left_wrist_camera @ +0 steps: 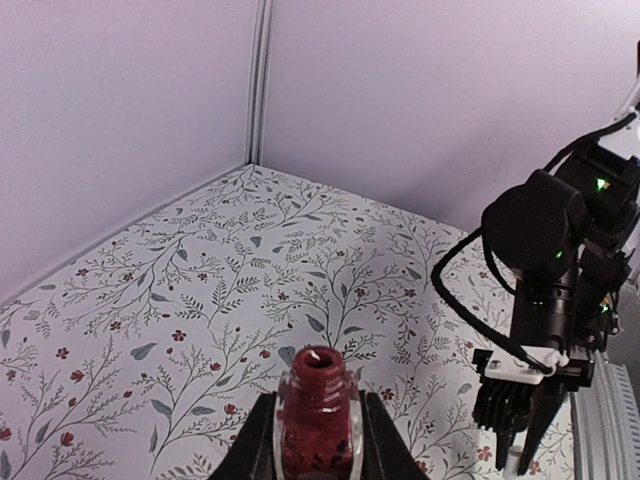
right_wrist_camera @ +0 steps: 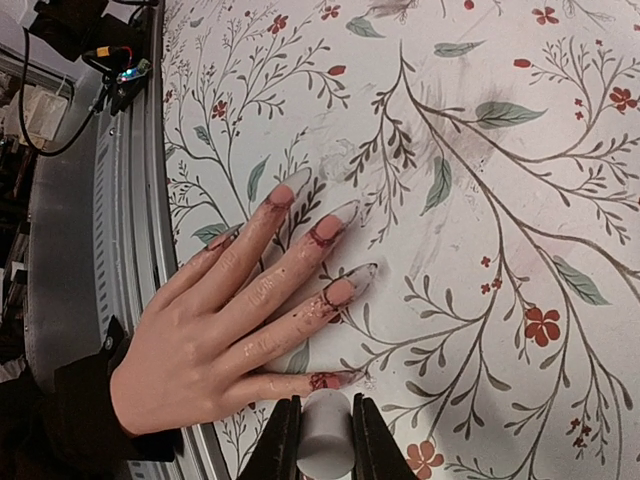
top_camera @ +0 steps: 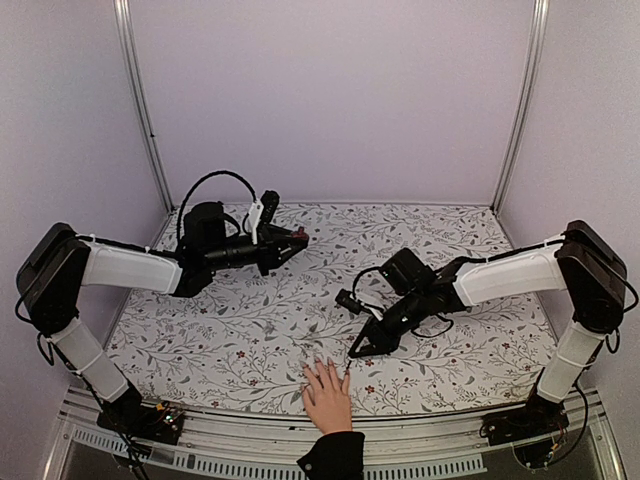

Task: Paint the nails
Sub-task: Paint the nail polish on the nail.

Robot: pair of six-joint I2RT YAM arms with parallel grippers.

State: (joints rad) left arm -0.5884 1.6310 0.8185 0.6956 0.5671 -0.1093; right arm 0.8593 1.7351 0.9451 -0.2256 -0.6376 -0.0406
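Left pincer [left_wrist_camera: 318,445] first: clamps a dark-red bottle [left_wrist_camera: 318,405] by its body, upright, neck uncapped, above the flowered table [left_wrist_camera: 150,300]. Sits toward the far left of the table in the top view, well apart from the hand [top_camera: 326,395]. Right pincer [right_wrist_camera: 325,440] next: closes on a white cap [right_wrist_camera: 325,432], held between both fingers and pointed down at the table. Hovers just beside the fingertips, on their right in the top view; a thin dark brush shows below the pincer, reaching toward the nearest fingertip; cannot tell whether its tip touches skin or nail. As for the hand: lies palm down on the table at the near edge, between the two arm bases, fingers spread and pointing toward the far wall, with a black cuff [top_camera: 333,455] at the wrist. As for the nails [right_wrist_camera: 342,212]: long, pale and nearly clear, resting on the cloth at the fingertips. Four seen from the right wrist, with dark-red smears at the base of each and on the skin behind. Nearest finger just beside the cap, its smeared tip close to the pincer's fingers.
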